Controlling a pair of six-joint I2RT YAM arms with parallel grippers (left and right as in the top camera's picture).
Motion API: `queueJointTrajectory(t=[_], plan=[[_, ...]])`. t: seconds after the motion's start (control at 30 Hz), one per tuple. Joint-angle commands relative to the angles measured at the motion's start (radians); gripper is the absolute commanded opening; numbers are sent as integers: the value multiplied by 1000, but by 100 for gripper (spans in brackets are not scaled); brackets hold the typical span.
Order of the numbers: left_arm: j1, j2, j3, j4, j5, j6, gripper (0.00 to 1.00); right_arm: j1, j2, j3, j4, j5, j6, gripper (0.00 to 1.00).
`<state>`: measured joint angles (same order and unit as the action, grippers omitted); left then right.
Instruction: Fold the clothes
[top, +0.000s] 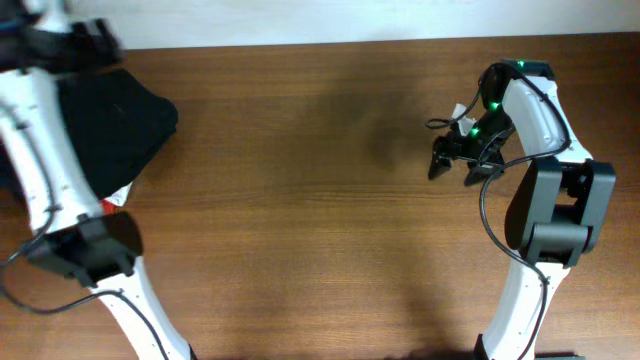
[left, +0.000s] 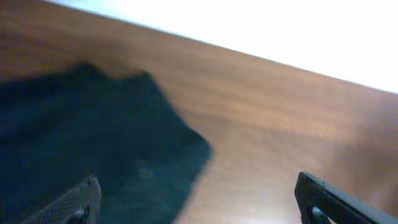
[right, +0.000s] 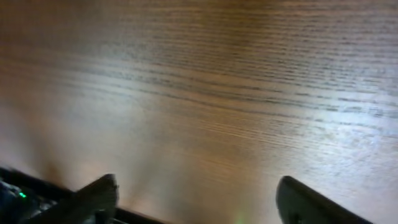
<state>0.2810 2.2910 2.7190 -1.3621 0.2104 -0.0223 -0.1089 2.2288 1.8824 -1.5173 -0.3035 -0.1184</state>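
Observation:
A dark fabric heap (top: 115, 120) lies at the table's far left corner, partly under my left arm. It looks black in the overhead view and dark blue in the left wrist view (left: 93, 137). No white edge trim shows on it, so I cannot tell whether it is the black clothes or a navy garment. My left gripper (top: 98, 45) is blurred above the heap's far edge. Its jaws (left: 196, 205) are open and empty, with the left finger over the fabric and the right over bare wood. My right gripper (top: 455, 160) is open and empty above the wood (right: 199, 199).
A small white-and-red piece (top: 115, 197) pokes out at the heap's near edge beside the left arm. The brown wooden table (top: 300, 230) meets a white wall along its far edge (top: 300, 40). The right arm base (top: 555, 225) stands at the right.

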Motion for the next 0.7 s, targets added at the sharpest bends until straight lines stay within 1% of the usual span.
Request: queueJointTrajectory(t=[0.0, 0.17, 0.2, 0.3, 0.37, 0.43, 0.53, 0.67], plan=[[-116, -11, -136, -10, 14, 8, 99, -3, -12, 14, -3, -6, 0, 99], [-260, -11, -304, -32, 2, 10, 99, -4, -12, 14, -48, 17, 0, 99], [-296, -11, -346, -65, -20, 13, 99, -4, -12, 14, -72, 40, 0, 99], [-342, -11, -381, -154, -77, 12, 99, -5, -12, 14, -125, 53, 0, 99], [-354, -12, -381, -239, -80, 11, 99, -5, -12, 14, -174, 54, 0, 99], [-355, -13, -381, -318, -82, 11, 99, -5, -16, 11, -182, 54, 0, 99], [-355, -30, -407, -327, -84, -15, 99, -5, -45, -29, -182, 54, 0, 99], [-357, -133, -516, -327, -84, -19, 99, -5, -172, -171, -181, 67, 0, 99]])
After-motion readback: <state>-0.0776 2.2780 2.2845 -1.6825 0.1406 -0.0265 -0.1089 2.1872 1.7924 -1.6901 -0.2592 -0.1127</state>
